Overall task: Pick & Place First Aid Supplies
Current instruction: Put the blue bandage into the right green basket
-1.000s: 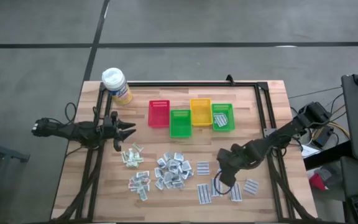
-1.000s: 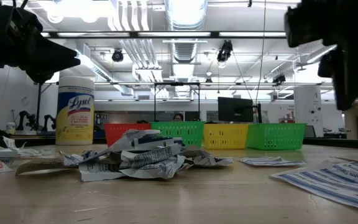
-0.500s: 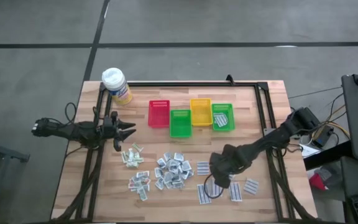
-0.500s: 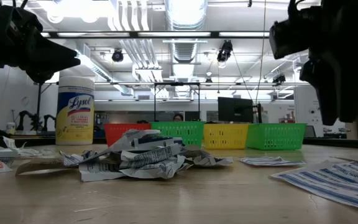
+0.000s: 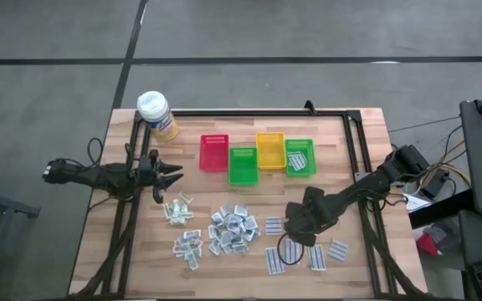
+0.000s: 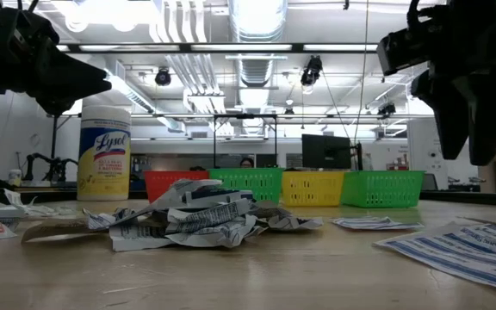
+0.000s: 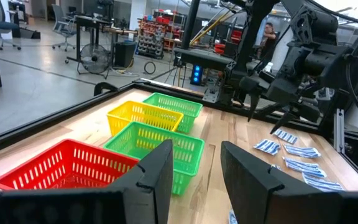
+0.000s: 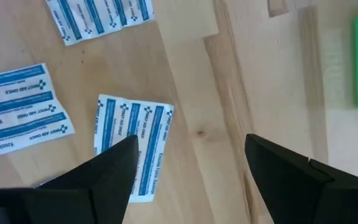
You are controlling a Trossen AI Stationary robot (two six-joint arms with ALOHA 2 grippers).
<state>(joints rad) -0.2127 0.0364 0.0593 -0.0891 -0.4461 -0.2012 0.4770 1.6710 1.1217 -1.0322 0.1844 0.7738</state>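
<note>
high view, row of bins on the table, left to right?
Red bin → green bin → yellow bin → second green bin, which has a few blue-striped packets inside.

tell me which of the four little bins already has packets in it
The green bin at the right end of the row, beside the yellow bin. Blue-striped packets lie inside it, while the red bin and the other green bin look empty.

You see two matte black jointed arms, thin cables trailing along them, each end effector bearing flat angular fingers.
</note>
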